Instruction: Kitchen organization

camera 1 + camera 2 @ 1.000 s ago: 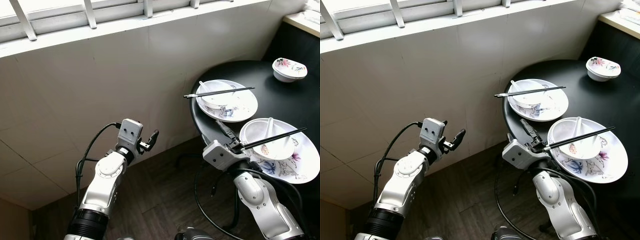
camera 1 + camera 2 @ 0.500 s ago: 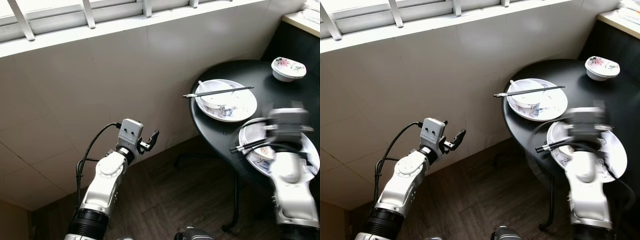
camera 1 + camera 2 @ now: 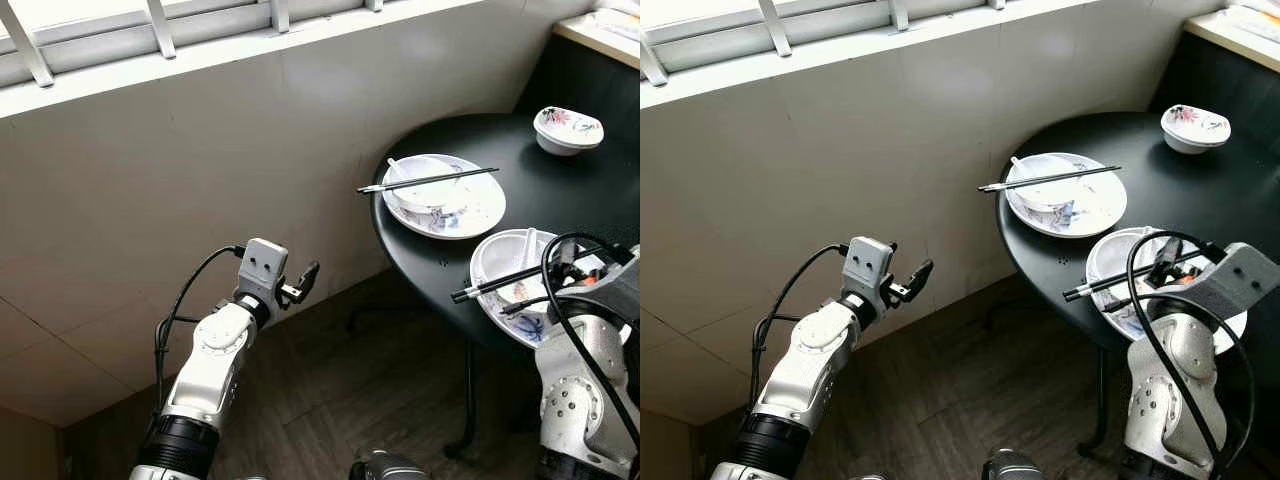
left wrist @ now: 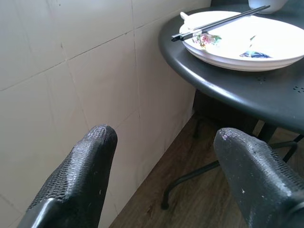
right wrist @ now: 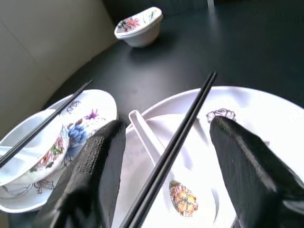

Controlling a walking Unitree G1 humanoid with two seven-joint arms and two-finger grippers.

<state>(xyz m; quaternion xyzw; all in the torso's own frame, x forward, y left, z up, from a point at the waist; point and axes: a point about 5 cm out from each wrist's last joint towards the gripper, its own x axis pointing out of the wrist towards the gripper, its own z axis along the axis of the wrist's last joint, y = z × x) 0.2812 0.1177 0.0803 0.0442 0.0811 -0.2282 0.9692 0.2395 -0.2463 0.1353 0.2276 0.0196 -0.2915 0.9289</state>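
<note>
A round black table (image 3: 560, 190) holds two white flowered plates. The near plate (image 3: 488, 292) carries a bowl (image 3: 508, 258) with a white spoon (image 5: 145, 135) and black chopsticks (image 3: 495, 285) laid across it. My right gripper (image 5: 168, 126) is open just above this bowl, one finger on each side of the chopsticks. The far plate (image 3: 472, 212) has its own bowl (image 3: 420, 186) and chopsticks (image 3: 430, 180). A small flowered bowl (image 3: 568, 128) stands further back. My left gripper (image 4: 164, 156) is open and empty, held in the air off the table's left near the tiled wall.
A tiled wall (image 3: 200, 170) under a barred window ledge runs along the left and back. Dark wood floor (image 3: 330, 400) lies below the table, with the table's legs (image 4: 190, 175) on it. A pale counter edge (image 3: 600, 25) sits at the far right.
My right arm has swung from the table's left edge round to the right, and its gripper now sits over the near bowl. The left arm has stayed put.
</note>
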